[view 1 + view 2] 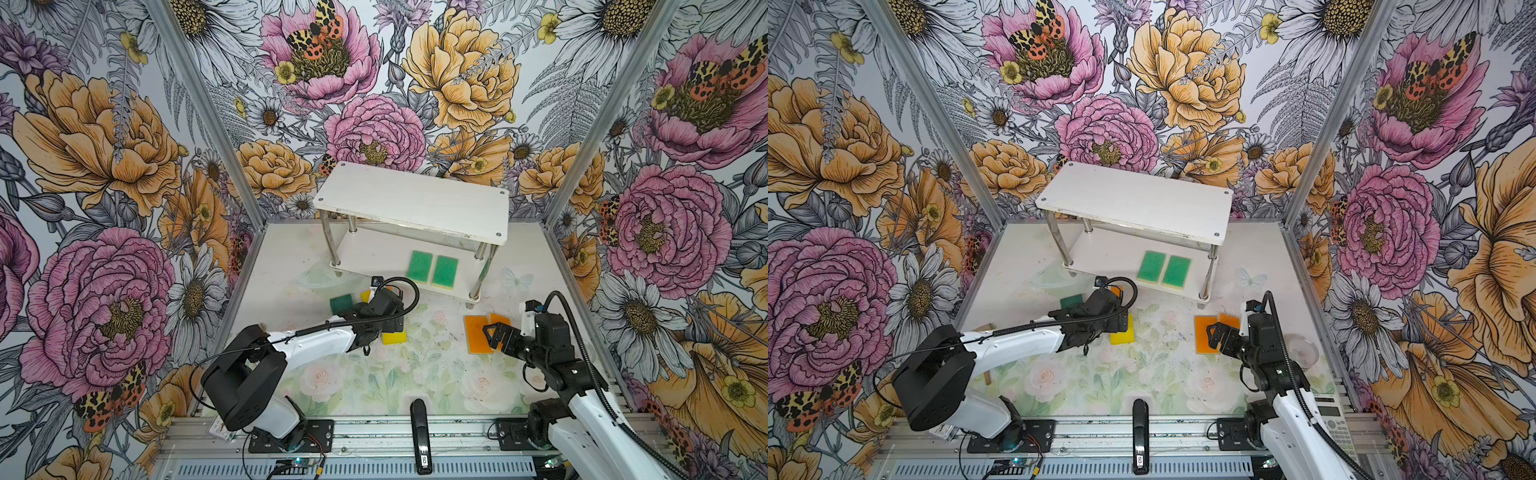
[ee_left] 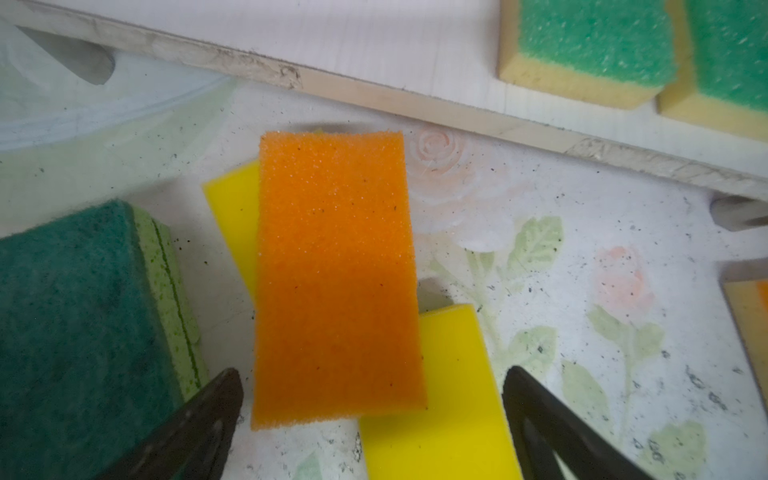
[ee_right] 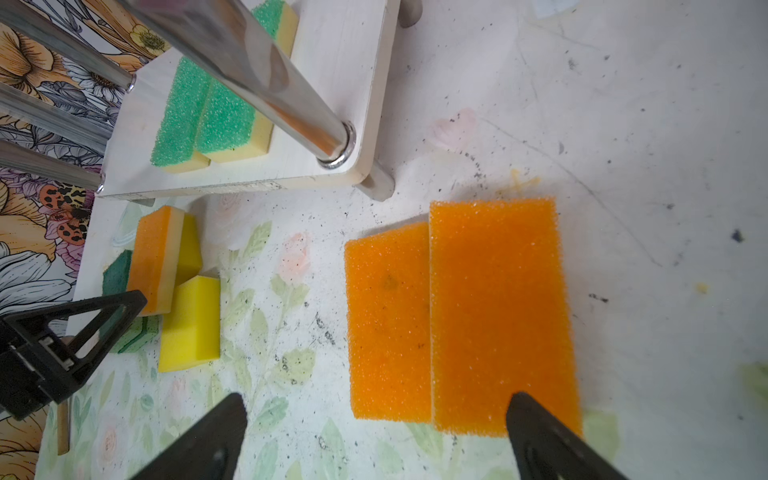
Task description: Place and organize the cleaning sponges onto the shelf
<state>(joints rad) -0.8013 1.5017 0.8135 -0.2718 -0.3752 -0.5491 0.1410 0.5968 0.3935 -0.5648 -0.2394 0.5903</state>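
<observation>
Left gripper (image 2: 372,374) gaping over porous rectangular orange sponge (image 2: 336,274); right gripper (image 3: 376,398) gaping above grainy orange pads (image 3: 498,311).

1. shelf (image 1: 411,199): white, two tiers, chrome posts, upright.
2. light green sponges (image 1: 420,266): two side by side on the lower tier (yellow bases).
3. orange sponges (image 3: 498,311): two, overlapping, before the shelf.
4. third orange sponge (image 2: 336,274) lies atop yellow sponges (image 2: 440,395); dark green sponge (image 2: 75,332) just beside.

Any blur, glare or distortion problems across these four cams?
Left wrist: orange sponge sharp, left gripper fingers soft at the frame edge. Right wrist: nearest chrome post blurred and carrying bright reflections, two orange sponges crisp. In both top views: even light, only faint shadows, and a wide-angle look that makes the frame uprights splay outward.
</observation>
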